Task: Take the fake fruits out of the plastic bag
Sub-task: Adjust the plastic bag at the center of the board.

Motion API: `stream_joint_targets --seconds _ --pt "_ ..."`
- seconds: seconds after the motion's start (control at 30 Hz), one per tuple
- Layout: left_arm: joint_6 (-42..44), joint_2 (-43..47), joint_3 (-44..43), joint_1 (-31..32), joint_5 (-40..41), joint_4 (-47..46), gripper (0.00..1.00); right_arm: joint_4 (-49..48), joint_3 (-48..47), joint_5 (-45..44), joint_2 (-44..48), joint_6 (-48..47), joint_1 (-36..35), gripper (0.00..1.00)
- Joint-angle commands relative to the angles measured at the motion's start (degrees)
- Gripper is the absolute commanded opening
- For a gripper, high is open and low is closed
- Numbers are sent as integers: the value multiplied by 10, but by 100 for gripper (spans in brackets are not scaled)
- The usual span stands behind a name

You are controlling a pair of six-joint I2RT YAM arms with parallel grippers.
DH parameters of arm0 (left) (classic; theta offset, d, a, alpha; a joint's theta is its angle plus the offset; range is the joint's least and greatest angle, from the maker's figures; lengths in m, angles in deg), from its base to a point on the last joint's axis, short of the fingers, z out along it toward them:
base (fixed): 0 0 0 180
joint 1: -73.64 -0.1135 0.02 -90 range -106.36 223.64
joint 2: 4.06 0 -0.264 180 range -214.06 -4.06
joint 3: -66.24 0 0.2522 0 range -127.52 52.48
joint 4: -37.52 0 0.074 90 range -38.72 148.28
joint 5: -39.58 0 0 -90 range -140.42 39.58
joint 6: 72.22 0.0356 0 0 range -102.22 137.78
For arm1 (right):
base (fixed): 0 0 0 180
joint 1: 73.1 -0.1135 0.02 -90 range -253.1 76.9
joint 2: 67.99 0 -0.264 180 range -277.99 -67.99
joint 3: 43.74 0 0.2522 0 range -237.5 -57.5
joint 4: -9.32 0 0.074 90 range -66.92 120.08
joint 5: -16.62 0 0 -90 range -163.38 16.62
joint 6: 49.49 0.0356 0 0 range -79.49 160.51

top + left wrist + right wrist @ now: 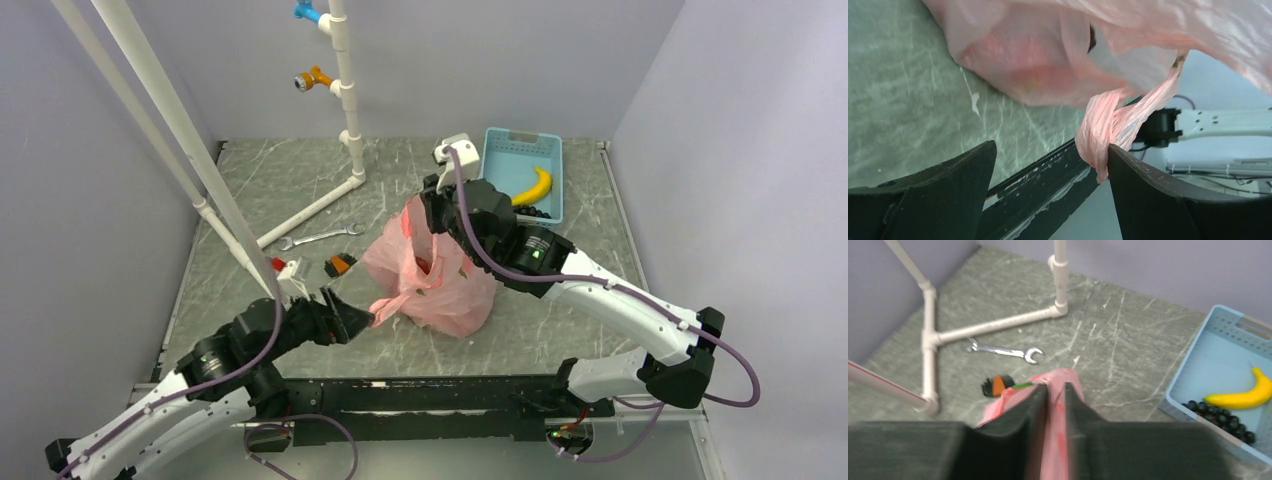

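Observation:
The pink plastic bag [435, 275] stands crumpled on the middle of the table. My right gripper [420, 215] is at its top. In the right wrist view its jaws [1056, 386] stand very close together, with the bag's film [1060, 375] pinched between them. My left gripper [355, 318] is open at the bag's lower left. In the left wrist view the bag's twisted handle [1108, 120] lies against one finger of that gripper [1051, 145], and the gap is otherwise bare. A reddish shape, one of the fake fruits [1033, 75], shows dimly through the film.
A blue basket [500, 150] at the back right holds a yellow banana [535, 186] and black grapes [540, 212]. A wrench [320, 238] and a small orange-and-black item [341, 264] lie left of the bag. A white pipe frame [345, 100] stands at the back left.

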Motion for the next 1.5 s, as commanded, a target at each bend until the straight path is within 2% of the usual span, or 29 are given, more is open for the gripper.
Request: stream_joint_targets --seconds 0.0,0.17,0.23,0.3,0.33,0.53,0.73,0.93,1.0,1.1,1.17,1.23,1.33,1.47 --pt "15 -58 -32 3 -79 -92 89 13 24 12 1 -6 2 34" --pt "134 -243 -239 5 -94 56 90 145 6 29 -2 49 2 79" --pt "164 -269 -291 7 -79 82 91 200 -1 44 2 78 1 89" --pt "182 -272 -312 7 -63 91 99 242 5 45 11 108 -3 96" --pt "185 -271 -315 7 -37 93 99 255 12 42 17 126 -5 99" --pt "193 -294 -331 7 45 68 100 301 48 33 27 184 -27 99" --pt "217 -376 -391 7 125 115 98 352 113 13 70 229 -40 99" --pt "246 -399 -398 7 210 110 71 404 162 6 149 293 -41 90" --pt "256 -402 -400 7 240 110 57 410 173 8 178 311 -41 83" --pt "269 -402 -409 6 261 126 40 420 179 -15 217 331 -40 66" --pt "291 -389 -403 6 232 112 29 411 172 -27 234 311 -41 63" --pt "290 -369 -388 6 201 100 24 354 161 12 246 236 -41 68" --pt "260 -337 -359 6 171 96 24 203 150 155 249 111 -40 88" --pt "233 -304 -320 7 147 75 24 78 125 298 197 18 -45 92"
